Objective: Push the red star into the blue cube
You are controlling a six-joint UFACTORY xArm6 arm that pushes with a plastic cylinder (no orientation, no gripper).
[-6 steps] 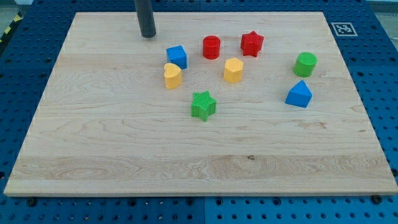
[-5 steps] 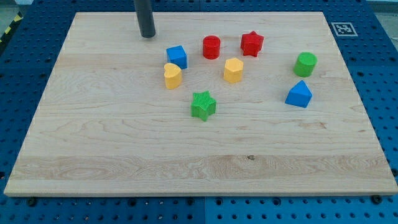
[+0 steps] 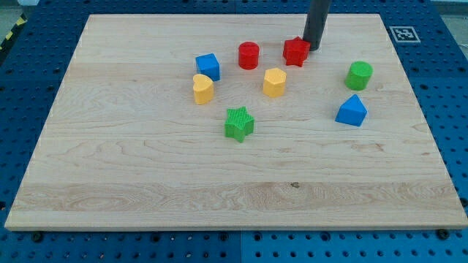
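My tip (image 3: 315, 47) is a bare rod end with nothing to open or close — it holds nothing and stands at the red star's (image 3: 296, 52) upper right edge, touching or just beside it. To the star's left, away from my tip, sits a red cylinder (image 3: 248, 55), and further left the blue cube (image 3: 208, 66), well apart from my tip on the wooden board (image 3: 146, 168).

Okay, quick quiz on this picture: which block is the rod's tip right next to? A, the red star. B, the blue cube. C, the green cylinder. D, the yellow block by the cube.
A: my tip stands at the red star, on its side toward the view's right and just above, seemingly touching it; the blue cube lies well off toward the view's left.
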